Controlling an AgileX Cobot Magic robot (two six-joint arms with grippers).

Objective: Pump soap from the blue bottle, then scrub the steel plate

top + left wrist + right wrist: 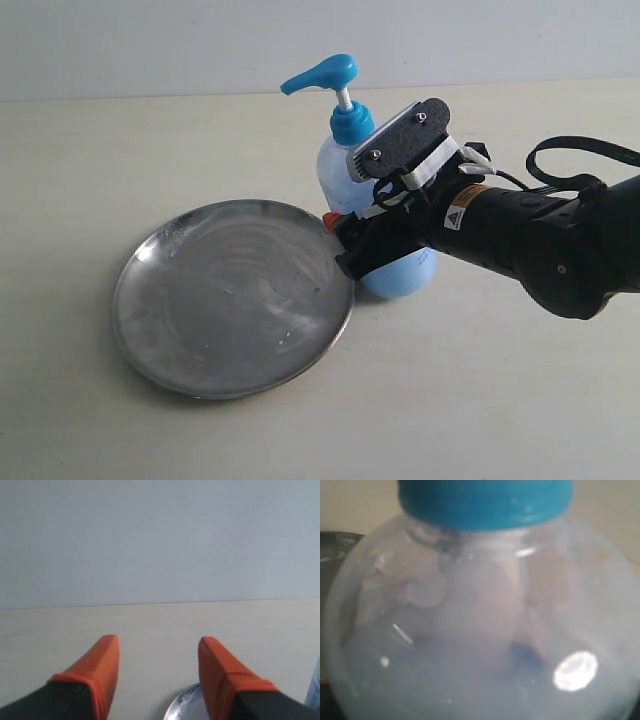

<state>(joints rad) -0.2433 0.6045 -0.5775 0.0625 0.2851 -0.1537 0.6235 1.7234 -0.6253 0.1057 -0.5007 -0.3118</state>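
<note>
Tall translucent pump bottle [345, 150] with bright blue head, upright on pale table [500, 400], just behind the right rim of wide, shiny steel plate [232, 298]. Whitish soap smear [250, 255] swirled across plate. Right gripper [340, 243] straddling bottle's body; clamped on it. Left gripper [159, 675] above table: 2 orange fingers [100, 665] apart, nothing between.

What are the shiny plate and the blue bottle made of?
The plate looks like metal, probably steel: silvery, shiny, scratched. The bottle looks like cloudy see-through plastic, showing blue liquid inside; its pump seems solid glossy blue plastic.
</note>
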